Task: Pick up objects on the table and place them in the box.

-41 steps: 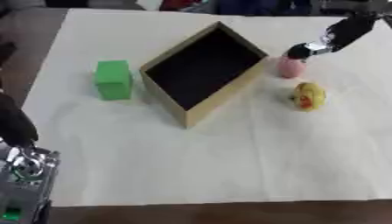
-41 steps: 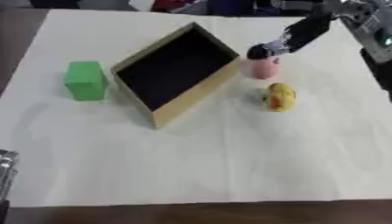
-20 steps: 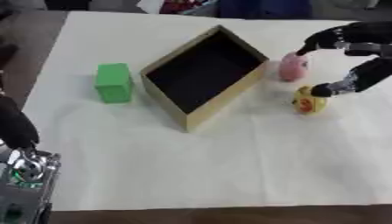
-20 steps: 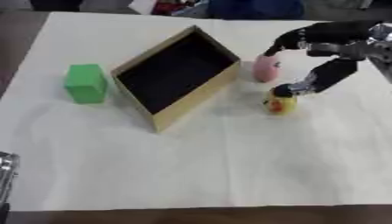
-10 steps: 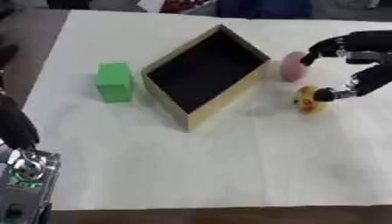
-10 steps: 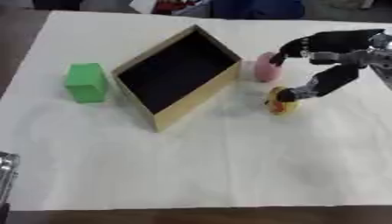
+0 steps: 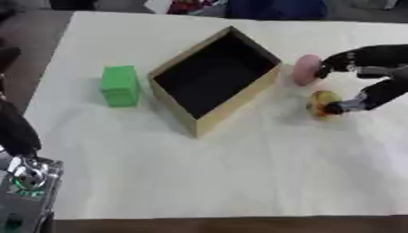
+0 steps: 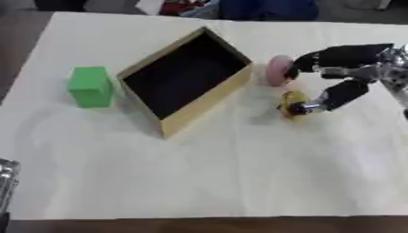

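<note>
An open cardboard box [image 7: 239,101] with a dark inside stands turned diagonally at the middle of the white table. A green block [image 7: 120,85] lies to its left. Just off the box's right corner sits a pink rounded thing [image 7: 305,69], and below that a yellow rounded thing [image 7: 321,103]. My right hand [image 8: 354,54] reaches in from the right, spread open. Its fingertips [image 8: 301,65] touch the pink thing's right side and its thumb [image 8: 339,95] rests against the yellow thing. My left hand [image 7: 24,179] shows as a silver part with black fingers at the left edge.
A white cloth [image 7: 223,177] covers the table, and its dark front edge runs along the bottom. Dark and coloured shapes [image 7: 271,7] lie beyond the far edge. My left hand's black fingers stand at the left edge.
My right hand came down from above the pink thing and spread, so its fingers are at the pink thing and its thumb at the yellow one. The objects have stayed put.
</note>
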Controlling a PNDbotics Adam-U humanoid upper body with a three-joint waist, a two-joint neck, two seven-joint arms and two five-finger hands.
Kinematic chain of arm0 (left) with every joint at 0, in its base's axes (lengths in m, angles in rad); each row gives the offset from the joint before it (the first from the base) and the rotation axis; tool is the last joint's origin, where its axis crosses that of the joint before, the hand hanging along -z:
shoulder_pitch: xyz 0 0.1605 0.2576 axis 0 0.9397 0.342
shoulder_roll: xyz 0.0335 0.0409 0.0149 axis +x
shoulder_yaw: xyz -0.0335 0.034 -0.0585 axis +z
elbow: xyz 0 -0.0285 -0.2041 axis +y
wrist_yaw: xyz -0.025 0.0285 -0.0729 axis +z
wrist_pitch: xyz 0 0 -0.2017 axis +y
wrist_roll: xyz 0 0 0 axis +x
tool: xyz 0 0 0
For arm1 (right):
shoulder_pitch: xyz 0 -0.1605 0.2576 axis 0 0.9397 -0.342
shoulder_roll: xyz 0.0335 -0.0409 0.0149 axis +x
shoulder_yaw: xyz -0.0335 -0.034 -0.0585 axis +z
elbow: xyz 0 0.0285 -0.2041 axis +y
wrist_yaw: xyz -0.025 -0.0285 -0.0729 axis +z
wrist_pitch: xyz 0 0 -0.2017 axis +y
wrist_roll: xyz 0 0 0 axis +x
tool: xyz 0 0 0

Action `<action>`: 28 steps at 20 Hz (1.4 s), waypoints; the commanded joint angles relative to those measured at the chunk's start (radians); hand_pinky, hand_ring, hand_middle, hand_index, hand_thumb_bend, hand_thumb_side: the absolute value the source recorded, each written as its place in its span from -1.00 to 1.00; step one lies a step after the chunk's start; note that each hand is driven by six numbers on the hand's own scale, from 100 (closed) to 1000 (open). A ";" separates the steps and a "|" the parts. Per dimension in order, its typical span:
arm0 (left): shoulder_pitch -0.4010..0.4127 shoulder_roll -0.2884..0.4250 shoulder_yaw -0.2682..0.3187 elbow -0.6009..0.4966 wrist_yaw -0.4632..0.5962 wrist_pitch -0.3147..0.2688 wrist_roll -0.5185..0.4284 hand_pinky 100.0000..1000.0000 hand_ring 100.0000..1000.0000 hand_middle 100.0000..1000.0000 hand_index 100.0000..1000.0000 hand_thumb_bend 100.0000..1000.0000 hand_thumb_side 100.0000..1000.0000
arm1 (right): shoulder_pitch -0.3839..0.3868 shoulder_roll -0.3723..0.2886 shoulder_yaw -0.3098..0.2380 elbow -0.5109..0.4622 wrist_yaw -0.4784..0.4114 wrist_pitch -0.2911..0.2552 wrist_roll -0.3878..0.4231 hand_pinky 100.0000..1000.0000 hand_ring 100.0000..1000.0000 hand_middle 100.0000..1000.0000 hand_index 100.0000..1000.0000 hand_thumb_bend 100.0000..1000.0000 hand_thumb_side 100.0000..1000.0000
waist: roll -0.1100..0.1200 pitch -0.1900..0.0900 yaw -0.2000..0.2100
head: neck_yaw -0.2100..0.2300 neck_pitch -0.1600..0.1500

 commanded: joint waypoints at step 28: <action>-0.008 0.005 -0.001 -0.018 -0.006 0.000 -0.016 0.45 0.18 0.17 0.61 -0.68 1.00 | -0.006 0.001 0.012 0.049 0.129 -0.016 -0.046 0.77 0.74 0.46 0.59 -0.24 0.65 | 0.003 -0.015 0.000 | -0.009 -0.012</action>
